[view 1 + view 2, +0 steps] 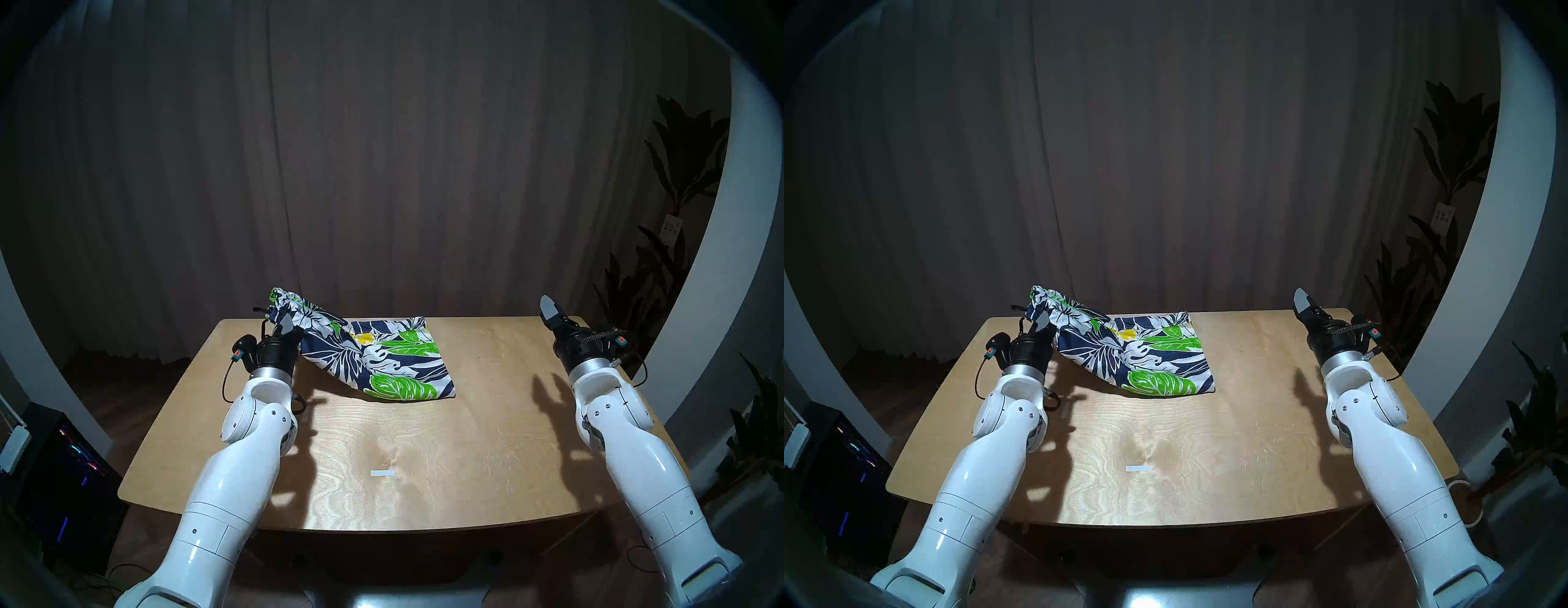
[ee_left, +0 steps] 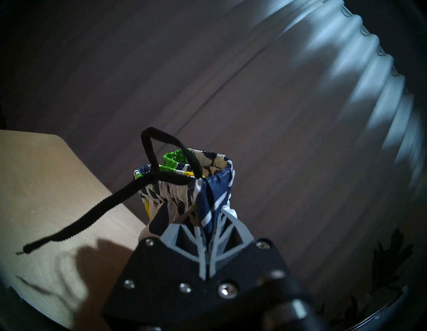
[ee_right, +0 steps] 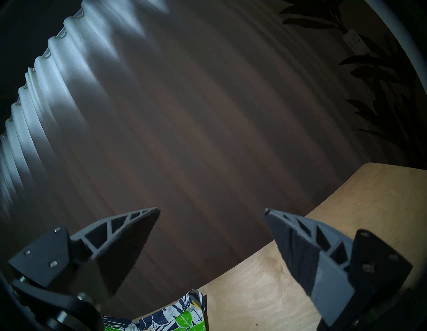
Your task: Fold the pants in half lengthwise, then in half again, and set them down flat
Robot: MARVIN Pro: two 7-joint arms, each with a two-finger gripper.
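The left gripper [image 2: 208, 233] had clamped the shorts' [image 1: 382, 356] waistband, lifting it off the tabletop's [image 1: 424, 446] far-left corner, while the right gripper [image 3: 211, 211] gaped empty near the far-right corner.

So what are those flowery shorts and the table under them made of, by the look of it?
The shorts look like thin woven cloth, matte and printed: they drape and crease where the left gripper lifts the gathered waist, which puckers like elastic. Their black drawstring looks like soft braided cord. The table seems light wood or plywood with a smooth, slightly glossy finish: swirling grain and fine scratches show.
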